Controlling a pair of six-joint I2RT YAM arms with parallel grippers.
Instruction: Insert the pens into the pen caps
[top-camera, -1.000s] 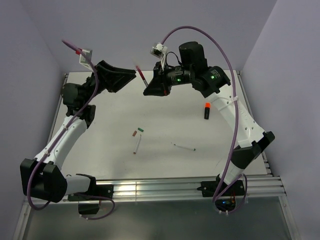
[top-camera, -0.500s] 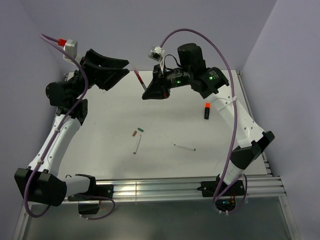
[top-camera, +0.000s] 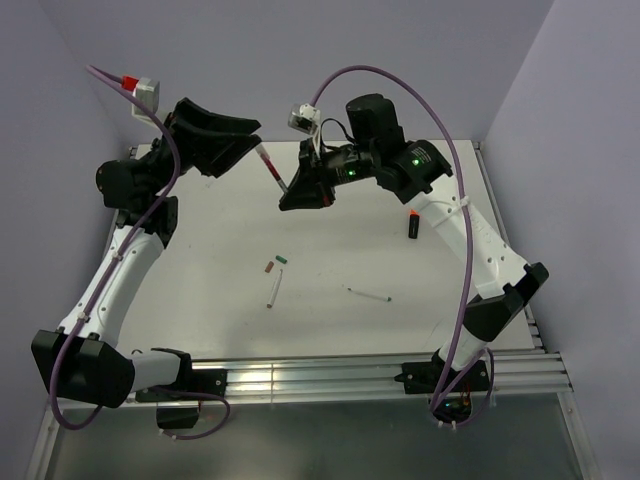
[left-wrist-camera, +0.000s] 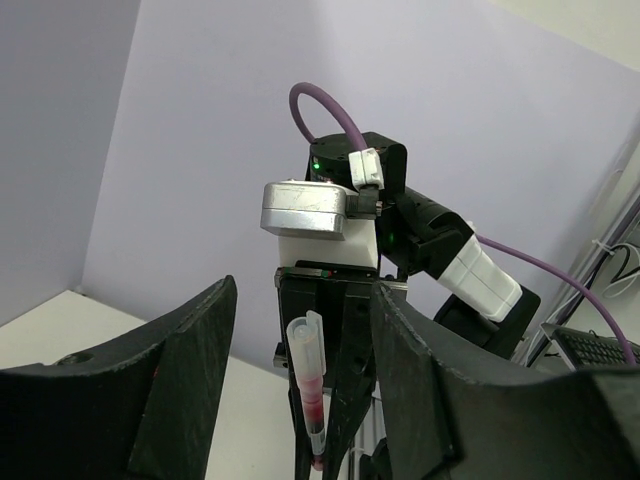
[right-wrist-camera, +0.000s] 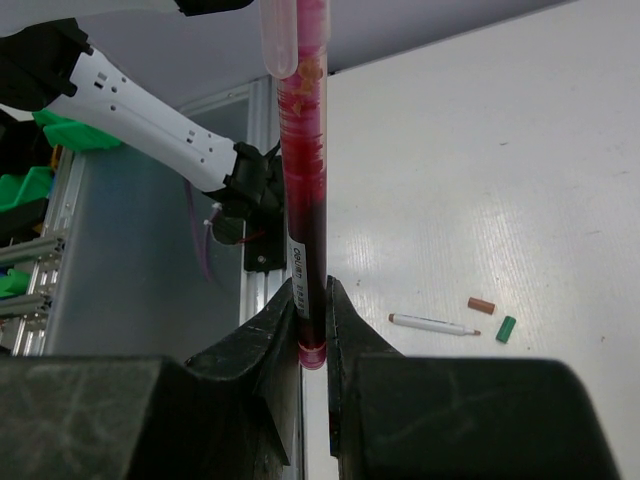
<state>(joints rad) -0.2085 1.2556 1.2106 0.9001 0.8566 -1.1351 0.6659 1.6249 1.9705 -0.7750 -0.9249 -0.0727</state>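
**Over the far tabletop (top-camera: 340, 250), a pen held by its very end**

We see the right end effector (top-camera: 288, 193) clamped on the dark red pen (top-camera: 270, 167) close to its lower end, with the shaft slanting up towards 11 o'clock. The left end effector (top-camera: 250, 140) hangs just beside the pen's upper tip, its fingers (left-wrist-camera: 150, 390) spread wide and carrying nothing.

Our worry is leverage. With so short a hold, an off-centre closing from the left could swing the pen or slip it out, and too early a release would drop it. The brownish-red cap (top-camera: 268, 267) and green cap (top-camera: 282, 258) lie mid-tabletop, well apart from the pen, near a white pen (top-camera: 274, 288).

We cannot tell whether the upper tip sits between the left fingers or beyond them, nor which end writes. The lower end pokes out between the right fingers. At 3 o'clock the right arm partly hides the black marker (top-camera: 413, 224), and we cannot tell whether its orange end is tip or cap.
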